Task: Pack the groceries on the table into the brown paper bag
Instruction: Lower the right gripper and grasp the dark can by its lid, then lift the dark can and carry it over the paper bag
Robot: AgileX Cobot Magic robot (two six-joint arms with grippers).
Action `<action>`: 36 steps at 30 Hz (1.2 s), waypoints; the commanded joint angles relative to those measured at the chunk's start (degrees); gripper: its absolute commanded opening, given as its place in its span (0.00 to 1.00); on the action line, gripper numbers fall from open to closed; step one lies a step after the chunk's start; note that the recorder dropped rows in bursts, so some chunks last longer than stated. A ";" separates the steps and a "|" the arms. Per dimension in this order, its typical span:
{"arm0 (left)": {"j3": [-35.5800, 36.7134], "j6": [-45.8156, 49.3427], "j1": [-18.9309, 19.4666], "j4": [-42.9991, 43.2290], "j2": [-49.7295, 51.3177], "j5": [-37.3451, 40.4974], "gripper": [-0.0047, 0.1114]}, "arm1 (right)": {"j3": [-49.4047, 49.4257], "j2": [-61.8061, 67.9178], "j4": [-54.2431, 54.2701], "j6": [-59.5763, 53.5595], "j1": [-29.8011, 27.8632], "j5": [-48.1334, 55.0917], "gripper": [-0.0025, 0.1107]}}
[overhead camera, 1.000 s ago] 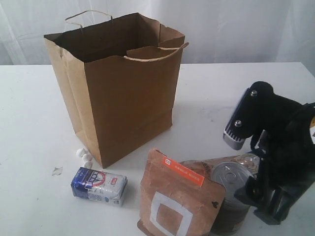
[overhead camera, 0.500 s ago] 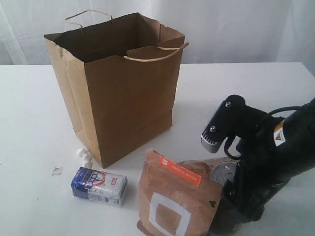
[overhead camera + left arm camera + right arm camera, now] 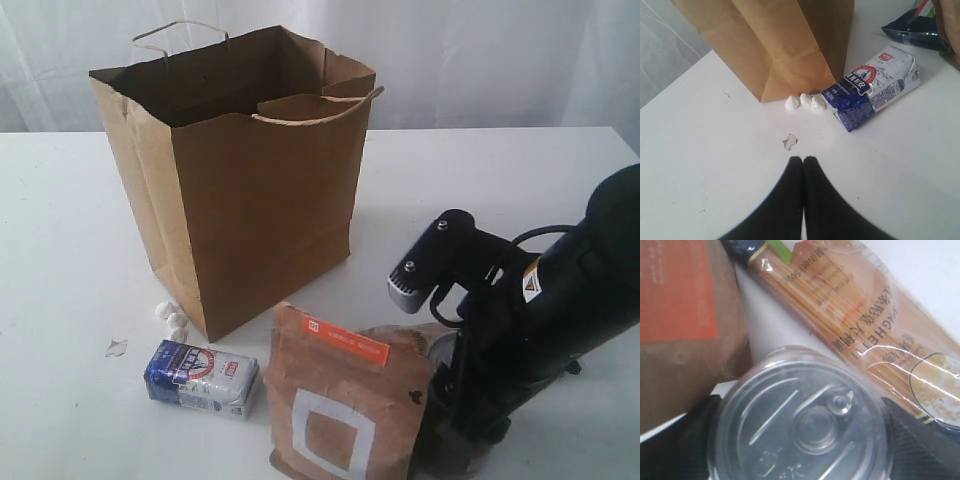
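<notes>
The tall brown paper bag (image 3: 250,200) stands open on the white table (image 3: 60,250). In front of it lie the small blue-white packet (image 3: 202,377) and the brown pouch with a white square (image 3: 345,405). My right arm (image 3: 520,330) reaches down behind the pouch. In the right wrist view my right gripper (image 3: 800,440) is closed on the tin can (image 3: 800,415), beside the spaghetti pack (image 3: 860,325). My left gripper (image 3: 803,160) is shut and empty above the table, short of the packet (image 3: 872,86). The nut jar and yellow jar are out of view.
Small white crumbs (image 3: 802,102) lie at the bag's foot (image 3: 780,45), and a pale scrap (image 3: 789,141) lies just beyond my left fingertips. The spaghetti pack's dark end (image 3: 917,27) shows past the packet. A white curtain hangs behind the table.
My right arm has moved left and down over the tin can, hiding its lid in the exterior view. The brown pouch has shifted a little to the left.
</notes>
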 commanded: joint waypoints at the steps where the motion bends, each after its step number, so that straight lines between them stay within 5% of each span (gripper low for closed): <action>1: 0.22 -0.17 -0.20 -0.57 -0.27 0.10 0.04 | 0.17 -0.55 0.82 4.63 -0.06 -0.06 0.18; 4: 0.22 -0.17 -0.20 -0.57 -0.27 0.10 0.04 | -0.05 -2.21 0.71 5.89 -0.06 -0.37 0.09; 14: 0.22 -0.17 -0.20 -0.57 -0.27 0.10 0.04 | -7.41 -12.68 -9.40 11.03 -0.06 -0.29 0.08; 28: 0.22 -0.17 -0.20 -0.57 -0.27 0.10 0.04 | -39.02 -10.14 -18.59 12.28 0.09 -3.12 0.02; 36: 0.22 -0.17 -0.20 -0.57 -0.27 0.10 0.04 | -50.96 0.81 -17.65 10.00 5.19 -6.63 0.02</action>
